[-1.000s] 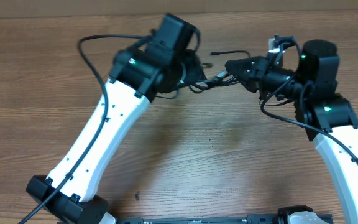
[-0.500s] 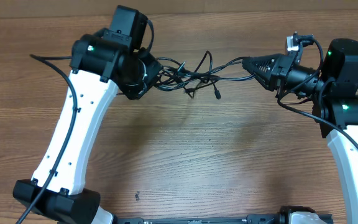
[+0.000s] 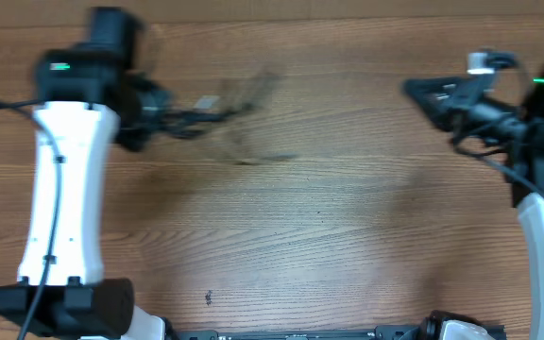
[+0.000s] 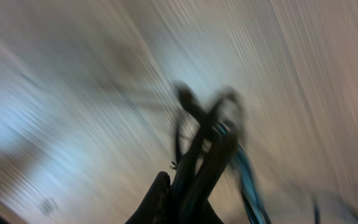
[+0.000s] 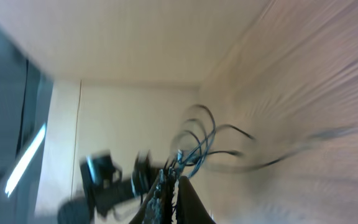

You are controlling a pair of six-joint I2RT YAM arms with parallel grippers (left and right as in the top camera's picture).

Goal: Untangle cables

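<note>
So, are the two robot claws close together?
No, the left gripper, trailing the cables, is far left and the right gripper is far right.

Table (image 3: 329, 236), brown wood-grain top; small dark speck (image 3: 208, 298) near front edge; cables (image 3: 234, 99) blurred over far part, contact with top unclear

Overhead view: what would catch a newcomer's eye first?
A motion-blurred bunch of black cables trails rightward from the shut left tool at the upper left. The right tool, also shut, sits far across the wooden table, at the upper right, pointing toward the bunch.
</note>
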